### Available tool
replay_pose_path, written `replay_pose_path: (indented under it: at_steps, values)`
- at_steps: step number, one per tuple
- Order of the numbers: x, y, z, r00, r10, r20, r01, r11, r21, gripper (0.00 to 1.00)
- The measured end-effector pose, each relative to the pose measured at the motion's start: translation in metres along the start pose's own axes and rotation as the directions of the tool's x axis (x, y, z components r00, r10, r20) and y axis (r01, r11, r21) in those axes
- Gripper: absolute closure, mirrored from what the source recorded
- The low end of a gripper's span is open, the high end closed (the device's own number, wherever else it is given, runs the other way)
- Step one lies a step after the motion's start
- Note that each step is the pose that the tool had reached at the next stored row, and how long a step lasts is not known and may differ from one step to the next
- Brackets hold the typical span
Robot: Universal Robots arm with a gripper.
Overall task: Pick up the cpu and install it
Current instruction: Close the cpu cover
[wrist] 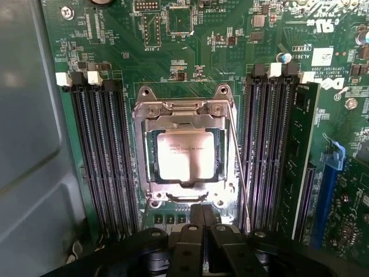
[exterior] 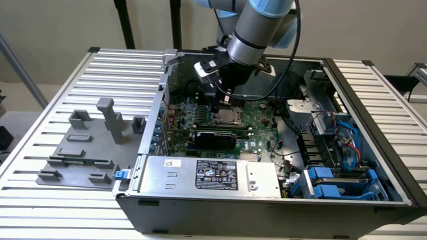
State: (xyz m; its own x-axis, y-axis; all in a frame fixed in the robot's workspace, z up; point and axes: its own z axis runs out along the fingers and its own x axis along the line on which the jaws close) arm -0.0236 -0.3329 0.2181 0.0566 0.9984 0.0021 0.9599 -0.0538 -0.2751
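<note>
Showing the open computer case [exterior: 267, 215] on a slatted table [exterior: 67, 210], nearest wall in front. Just behind that wall lies a silver box with a black label [exterior: 207, 175]. At the exterior view's right, blue drive carriers [exterior: 333, 185] and loose cables crowd the corner. A dark expansion card [exterior: 213, 136] crosses the green motherboard [exterior: 193, 112] behind the box, closing off the near side of the socket. Outside the case, at the exterior view's left, a grey fixture [exterior: 80, 150] stands on the table with open slats around it.

The cpu [exterior: 228, 117] sits beyond the card, lying flat in its socket. In the wrist view the cpu [wrist: 185, 153] is a small square chip with a pale, glossy metal top and faint print. A silver metal frame [wrist: 147, 144] surrounds it on all sides. Black memory slots [wrist: 104, 161] flank the frame on one side. More slots and one seated green module [wrist: 302, 156] flank the other, so free room runs only straight upward. A thin wire lever [wrist: 242, 179] runs along the frame's edge.

The gripper [exterior: 220, 102] hangs directly over the socket area on the arm [exterior: 257, 30]. In the wrist view the gripper [wrist: 202, 210] has its two black fingers pressed together, holding nothing, tips apart from the chip. The grey case wall [wrist: 29, 144] stands close beside the slots.
</note>
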Motion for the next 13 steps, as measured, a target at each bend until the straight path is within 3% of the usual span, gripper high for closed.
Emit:
replay_pose_path:
  at_steps: [13]
  values:
    - [0.000, 0.0054, 0.0190, 1.0000, 0.001, 0.0002, -0.001, 1.0000, -0.0005, 0.89]
